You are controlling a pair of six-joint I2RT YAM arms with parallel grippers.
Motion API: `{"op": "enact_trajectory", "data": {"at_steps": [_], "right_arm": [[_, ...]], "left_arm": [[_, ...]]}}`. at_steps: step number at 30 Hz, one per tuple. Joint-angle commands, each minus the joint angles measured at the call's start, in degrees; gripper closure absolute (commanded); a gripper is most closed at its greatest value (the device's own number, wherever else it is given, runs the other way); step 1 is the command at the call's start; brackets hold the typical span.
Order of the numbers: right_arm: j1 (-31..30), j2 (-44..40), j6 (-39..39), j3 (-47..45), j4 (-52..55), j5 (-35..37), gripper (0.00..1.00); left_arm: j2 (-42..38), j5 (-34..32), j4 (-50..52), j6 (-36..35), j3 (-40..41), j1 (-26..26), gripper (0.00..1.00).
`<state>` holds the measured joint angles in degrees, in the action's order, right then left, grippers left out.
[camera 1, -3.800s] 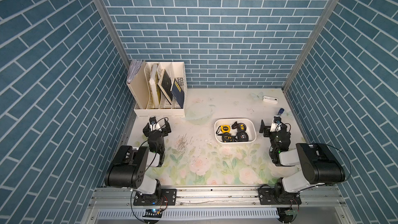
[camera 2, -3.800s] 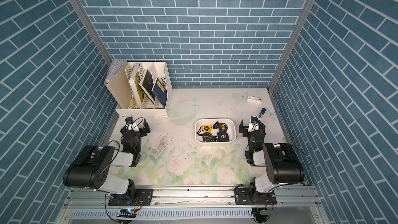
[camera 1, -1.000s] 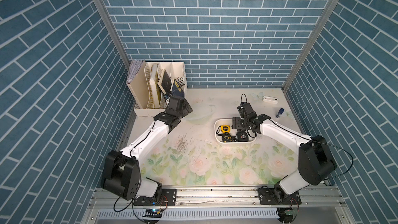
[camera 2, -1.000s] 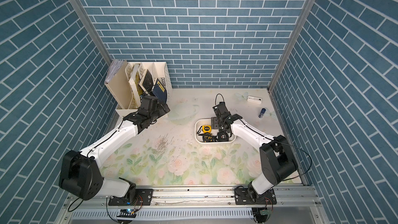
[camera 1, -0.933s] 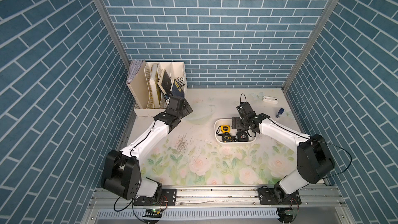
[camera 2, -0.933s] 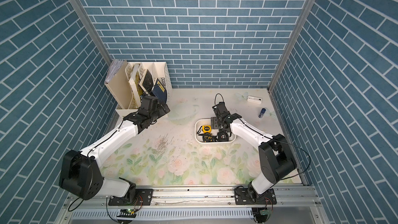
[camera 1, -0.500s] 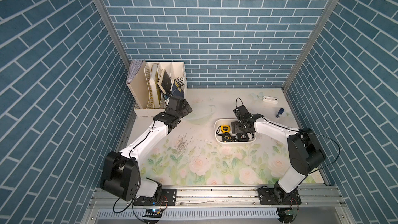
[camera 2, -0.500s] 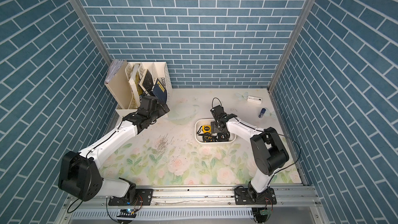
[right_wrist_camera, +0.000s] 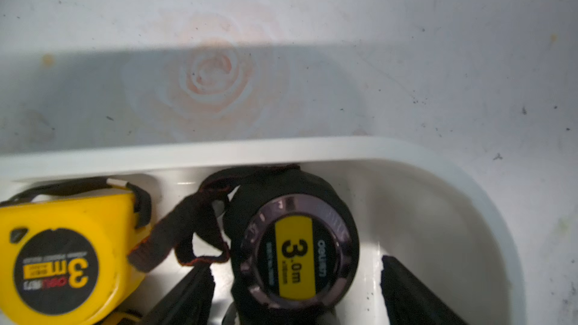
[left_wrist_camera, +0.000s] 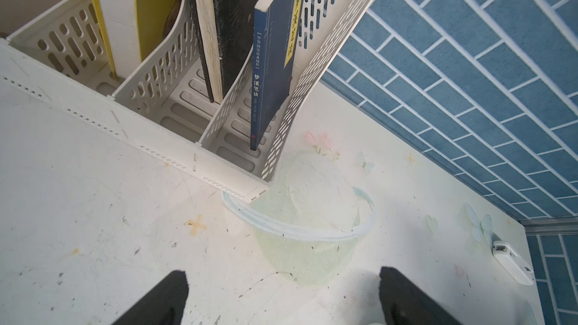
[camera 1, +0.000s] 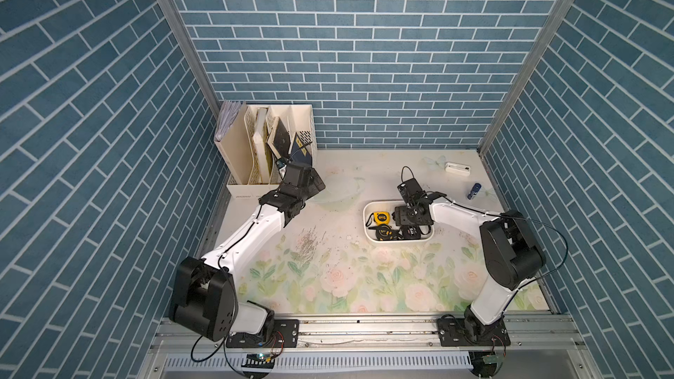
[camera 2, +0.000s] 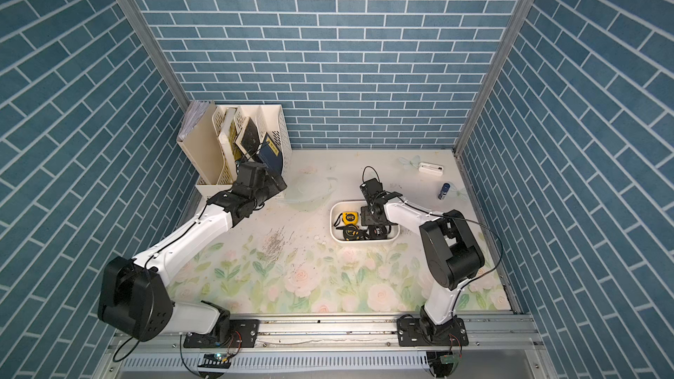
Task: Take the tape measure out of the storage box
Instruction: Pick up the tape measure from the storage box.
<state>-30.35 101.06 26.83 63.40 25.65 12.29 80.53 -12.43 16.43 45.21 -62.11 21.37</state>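
The storage box (camera 1: 365, 226) (camera 2: 332, 226) is a shallow white tub on the floral mat, right of the middle in both top views. It holds a yellow tape measure (camera 1: 381, 217) (right_wrist_camera: 62, 245) and black ones. My right gripper (camera 1: 408, 217) (camera 2: 372, 217) (right_wrist_camera: 295, 265) reaches down into the box. Its jaws stand open on either side of a round black tape measure (right_wrist_camera: 297, 245) with a yellow "3.0m" label, and a gap shows at one finger. The box rim (right_wrist_camera: 281, 148) runs just beyond. My left gripper (camera 1: 314, 184) (left_wrist_camera: 283, 273) is open and empty over the mat.
A cream slotted file organizer (camera 1: 270, 147) (left_wrist_camera: 175, 76) with books stands at the back left, close in front of the left gripper. A small white device (camera 1: 457, 168) and a blue capped item (camera 1: 474, 190) lie at the back right.
The right gripper has shifted a little leftward and lower into the box, settling around the black tape measure. The left arm has risen and reached toward the file organizer.
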Motion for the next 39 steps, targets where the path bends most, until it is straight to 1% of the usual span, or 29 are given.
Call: {"op": "enact_trajectory", "data": {"at_steps": [1,6,11,14,16,18,23,26,27,34,37,39], "right_arm": [[0.4,1.6,1.5,1.9,-0.8,0.3,0.14],[0.5,3.0,1.3,2.5,-1.8,0.0,0.17],[0.7,4.3,1.4,3.3,-2.4,-0.2,0.22],[0.7,4.5,1.6,2.9,-2.9,-0.2,0.28],[0.7,4.5,1.6,2.5,-3.1,-0.2,0.36],[0.9,4.6,1.6,2.5,-3.1,-0.2,0.52],[1.3,4.3,1.6,1.8,-3.2,-0.3,0.81],[1.3,2.5,1.5,1.4,-3.1,-0.2,0.98],[1.3,1.6,1.3,1.4,-3.0,-0.3,1.0],[1.2,-8.3,-0.6,4.8,0.2,-3.1,1.0],[1.0,-11.4,-1.1,7.1,2.7,-4.9,1.0],[1.0,-13.6,-1.6,8.0,2.8,-7.5,1.0]], "left_arm": [[-0.7,-1.1,0.9,-0.6,0.2,0.2,0.0],[-0.4,-1.0,0.6,-0.6,0.6,0.1,0.0],[0.0,-0.8,0.3,-0.6,0.8,0.2,0.0],[0.3,-0.7,0.3,-0.7,0.7,0.2,0.0],[0.4,-0.6,0.2,-0.7,0.8,0.1,0.0],[0.4,-0.5,0.1,-0.7,0.8,0.2,0.0],[0.7,-0.3,-0.2,-0.8,0.7,0.2,0.0],[0.5,-0.2,-0.5,-0.9,0.7,0.2,0.0],[0.4,-0.2,-0.6,-0.9,0.6,0.1,0.0],[-0.7,-0.4,-0.7,-1.3,-0.4,0.2,0.0],[-0.3,-0.9,0.5,-1.3,-2.2,0.1,0.0],[-0.2,-0.4,0.2,-1.4,-2.9,0.2,0.0]]}}
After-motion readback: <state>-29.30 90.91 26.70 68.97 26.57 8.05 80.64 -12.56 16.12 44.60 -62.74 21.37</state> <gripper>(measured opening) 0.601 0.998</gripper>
